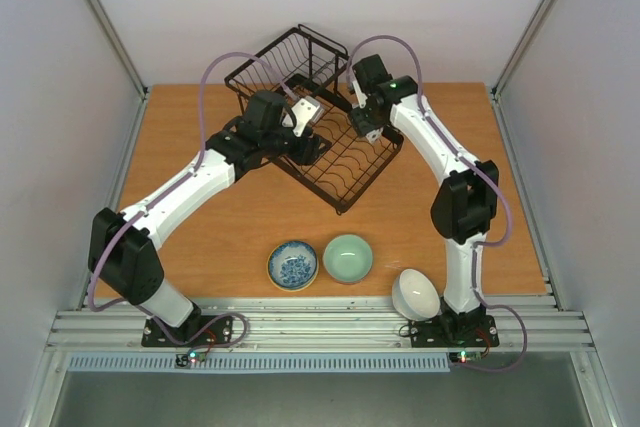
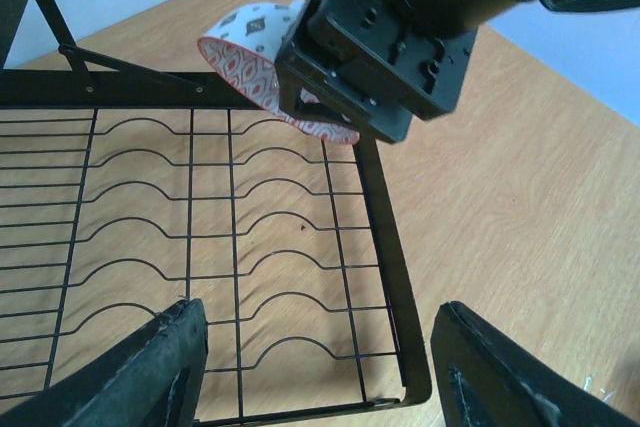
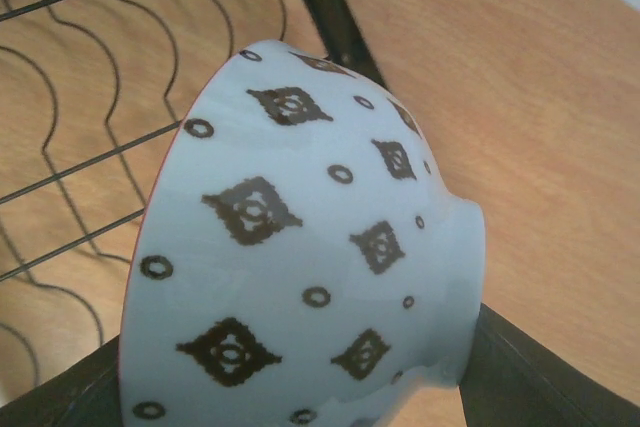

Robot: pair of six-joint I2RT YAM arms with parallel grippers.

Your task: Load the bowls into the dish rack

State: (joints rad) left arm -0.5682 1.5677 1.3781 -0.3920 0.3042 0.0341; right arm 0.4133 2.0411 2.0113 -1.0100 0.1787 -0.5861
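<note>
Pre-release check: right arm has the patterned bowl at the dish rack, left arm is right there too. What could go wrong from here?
1. The red-patterned bowl hangs over the dish rack's rim, not its middle. If released here, it may catch the frame and tip out onto the table.
2. The open left fingers sit close to the right fingers above the rack, so either arm moving could cause a knock.

patterned bowl (image 2: 250, 67) half hidden, rack (image 2: 388, 247) cropped

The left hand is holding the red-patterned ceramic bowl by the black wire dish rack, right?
No, the right hand holds the red-patterned ceramic bowl by the black wire dish rack; the right wrist view shows it between that hand's fingers. The left hand is open.
</note>
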